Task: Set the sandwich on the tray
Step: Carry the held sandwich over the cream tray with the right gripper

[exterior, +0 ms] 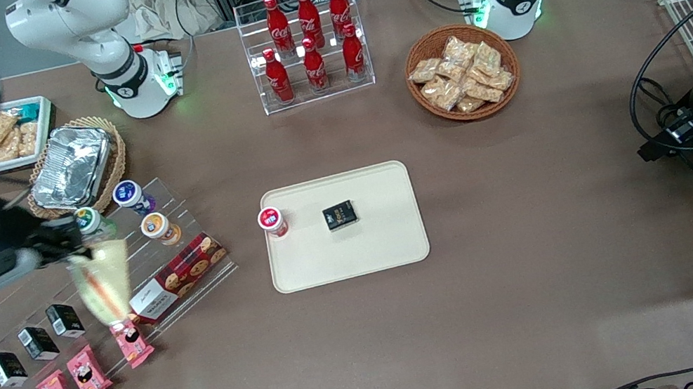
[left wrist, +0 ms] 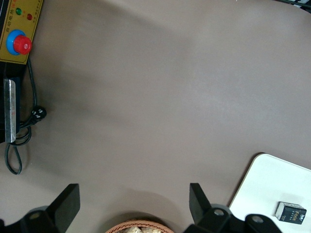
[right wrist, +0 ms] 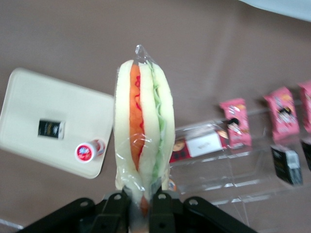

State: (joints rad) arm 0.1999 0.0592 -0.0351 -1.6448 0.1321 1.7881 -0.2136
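My right gripper is shut on the sandwich, a wedge in clear wrap with white bread and orange and green filling. In the front view the gripper holds the sandwich in the air above the clear acrylic step shelf, toward the working arm's end of the table. The cream-beige tray lies at the table's middle and also shows in the right wrist view. A small black box lies on the tray, and a red-capped cup stands at the tray's edge nearest the shelf.
The shelf holds a cookie box, cups, black boxes and pink packets. A foil container in a basket and a white bin of snacks stand farther from the camera. A cola bottle rack and a snack basket stand farther still.
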